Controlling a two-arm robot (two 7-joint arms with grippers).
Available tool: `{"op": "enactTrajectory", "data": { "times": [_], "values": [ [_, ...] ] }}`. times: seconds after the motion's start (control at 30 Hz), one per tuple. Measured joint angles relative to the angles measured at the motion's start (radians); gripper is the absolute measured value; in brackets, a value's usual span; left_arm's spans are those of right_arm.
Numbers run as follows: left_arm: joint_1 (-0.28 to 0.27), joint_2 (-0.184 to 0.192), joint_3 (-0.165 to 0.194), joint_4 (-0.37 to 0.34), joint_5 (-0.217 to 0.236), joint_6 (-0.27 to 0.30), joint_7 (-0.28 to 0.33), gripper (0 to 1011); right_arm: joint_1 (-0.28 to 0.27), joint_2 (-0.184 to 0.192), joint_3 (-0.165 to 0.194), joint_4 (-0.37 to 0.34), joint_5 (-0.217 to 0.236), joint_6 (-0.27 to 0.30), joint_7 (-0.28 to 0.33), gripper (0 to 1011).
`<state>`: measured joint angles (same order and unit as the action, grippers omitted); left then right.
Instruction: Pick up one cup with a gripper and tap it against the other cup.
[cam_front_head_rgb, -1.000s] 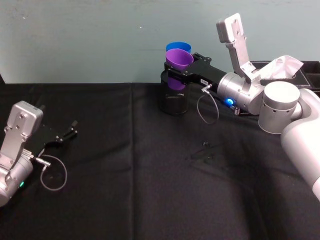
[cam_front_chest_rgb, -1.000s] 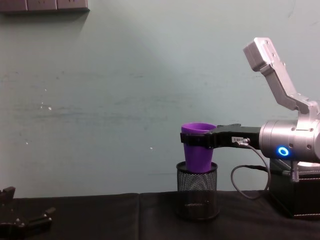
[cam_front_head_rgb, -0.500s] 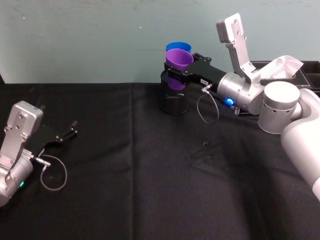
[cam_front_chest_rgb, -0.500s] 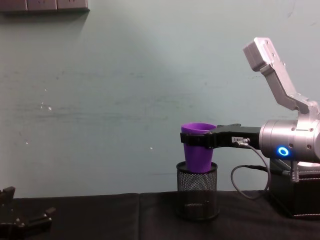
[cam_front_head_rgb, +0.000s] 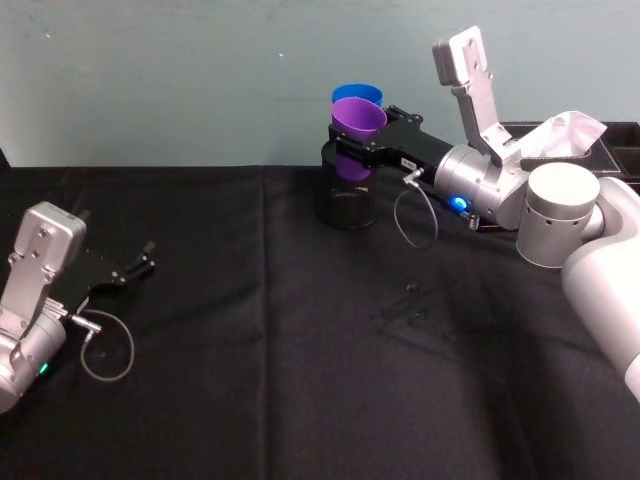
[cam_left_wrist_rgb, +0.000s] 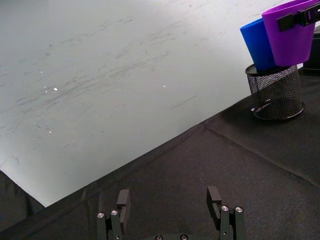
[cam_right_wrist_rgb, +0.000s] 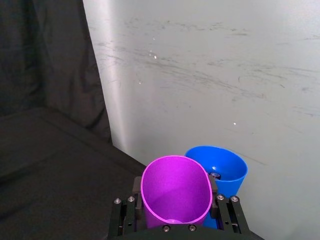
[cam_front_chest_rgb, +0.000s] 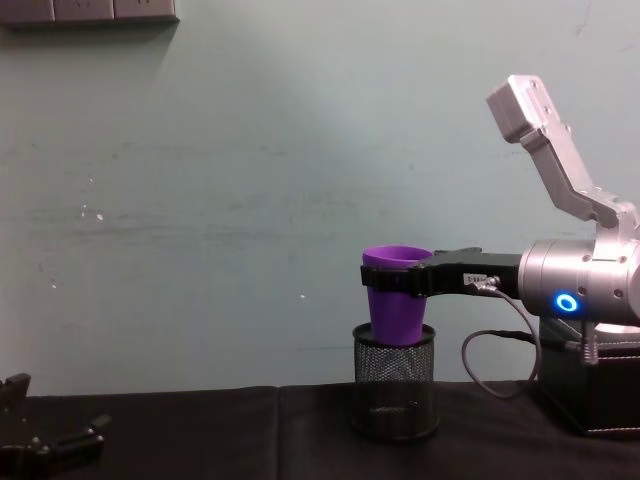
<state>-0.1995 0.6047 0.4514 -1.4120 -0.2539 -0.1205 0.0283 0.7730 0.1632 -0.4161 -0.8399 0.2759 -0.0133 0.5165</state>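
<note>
My right gripper (cam_front_head_rgb: 366, 136) is shut on the purple cup (cam_front_head_rgb: 358, 118), holding it upright by its upper wall over a black wire-mesh pen holder (cam_front_head_rgb: 347, 205). The cup's lower end is outside the holder. The blue cup (cam_front_head_rgb: 357, 93) stands on top of that holder just behind the purple one, leaning a little (cam_left_wrist_rgb: 257, 45). The two rims lie side by side (cam_right_wrist_rgb: 220, 167) and seem to touch. The purple cup's open mouth (cam_right_wrist_rgb: 175, 187) sits between the right gripper's fingers (cam_right_wrist_rgb: 138, 189). My left gripper (cam_front_head_rgb: 140, 264) rests open at the table's left side, far from both cups.
A black cloth (cam_front_head_rgb: 250, 380) covers the table, which ends at a pale wall (cam_front_head_rgb: 180, 80). A black box with white tissue (cam_front_head_rgb: 570, 135) stands at the back right behind my right arm. A few small dark bits (cam_front_head_rgb: 410, 290) lie mid-table.
</note>
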Motion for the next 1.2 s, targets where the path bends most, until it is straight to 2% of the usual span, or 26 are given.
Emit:
{"op": "enactTrajectory", "data": {
  "times": [0.77,1.07,1.2],
  "values": [
    [0.000,0.000,0.000,0.000,0.000,0.000,0.000,1000,0.000,0.000,0.000,0.000,0.000,0.000,0.000,723],
    [0.000,0.000,0.000,0.000,0.000,0.000,0.000,1000,-0.039,0.017,0.004,-0.070,0.018,0.015,0.013,723],
    [0.000,0.000,0.000,0.000,0.000,0.000,0.000,1000,-0.068,0.032,0.003,-0.130,0.032,0.041,0.018,723]
  ]
}}
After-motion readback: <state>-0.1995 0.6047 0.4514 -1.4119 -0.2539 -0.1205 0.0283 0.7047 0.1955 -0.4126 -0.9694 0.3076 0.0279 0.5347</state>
